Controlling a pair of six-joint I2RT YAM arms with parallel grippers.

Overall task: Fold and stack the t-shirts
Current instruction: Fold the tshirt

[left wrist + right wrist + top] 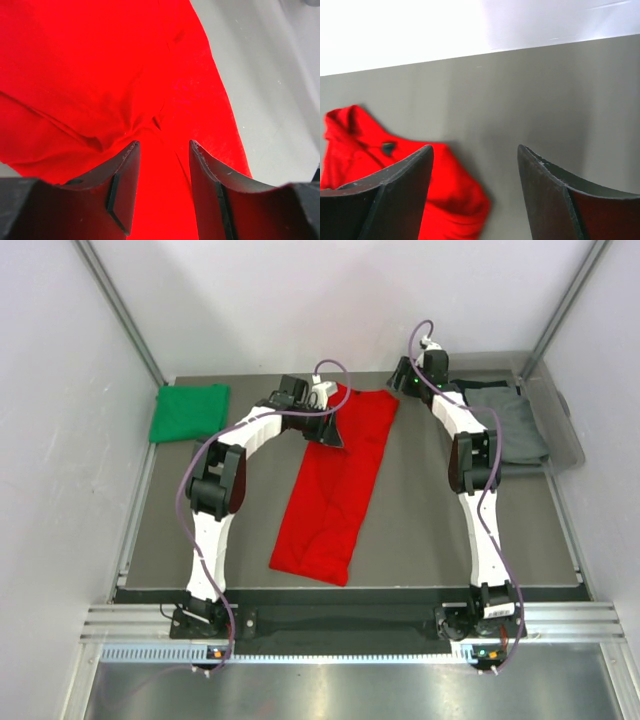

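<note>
While red t-shirt (335,490) lies as long strip, far end is found directly under left gripper (164,143), fingers (125,172) narrowly parted, nothing pinched; right gripper (475,147) is spread wide, shirt corner to fingers' left.

Bright red t-shirt (335,480), green t-shirt (188,412), grey t-shirt (503,408), grey table (420,515)

I see the red t-shirt (340,480) as soft matt cloth, creased, on a smooth matt grey tabletop (430,530). The left end effector (164,147) looks like matt black plastic, its edges scuffed.
</note>
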